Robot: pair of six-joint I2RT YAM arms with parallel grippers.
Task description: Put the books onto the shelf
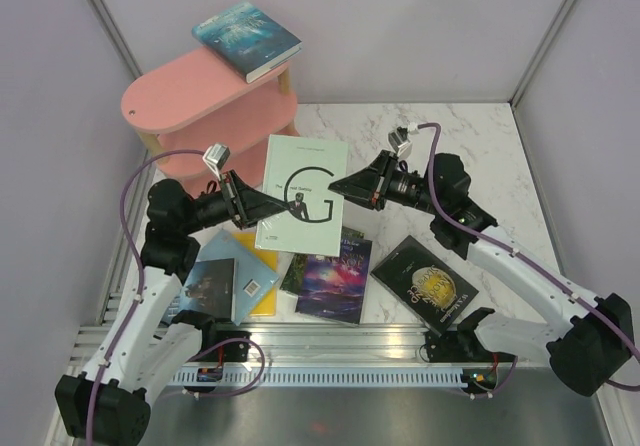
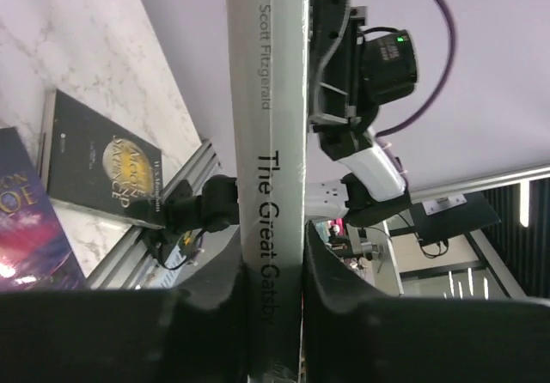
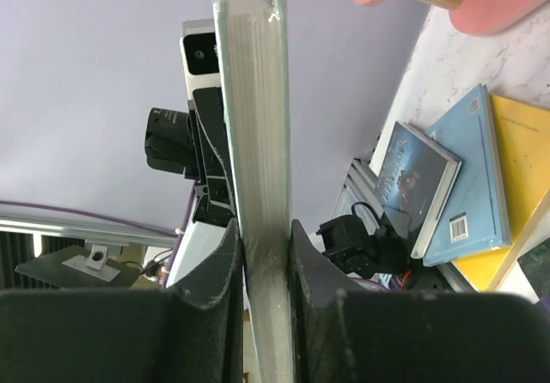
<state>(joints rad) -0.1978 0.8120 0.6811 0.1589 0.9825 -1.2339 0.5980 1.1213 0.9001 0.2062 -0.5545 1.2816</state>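
top view / white book (image 1: 305,191): in the air over the middle of the surface, cover facing up and tilted, between both arms
top view / left pincer (image 1: 262,204): clamped on its left edge
top view / right pincer (image 1: 340,183): clamped on its right edge
top view / why: looks like a hand-over or a two-arm carry; the shelf (image 1: 180,96) is at the far left corner, on the left arm's side
top view / shelf load: teal book (image 1: 245,38) lies flat on the top board, overhanging its right end
top view / rest: moon book (image 1: 425,281), purple book (image 1: 335,276) and yellow book (image 1: 265,281) lie along the near edge, below the carry path, not blocking it
top view / obstacle: teal book takes part of the top board; lower boards look free

left wrist / grip: fingers (image 2: 215,301) pinch the spine (image 2: 271,142), book on edge
left wrist / below: moon book (image 2: 94,168) flat on the surface

right wrist / grip: right pincer (image 3: 265,263) closed on the page edge (image 3: 258,142)
right wrist / below: light blue book (image 3: 468,185) on the yellow book (image 3: 516,168), dark blue book (image 3: 412,173) on top
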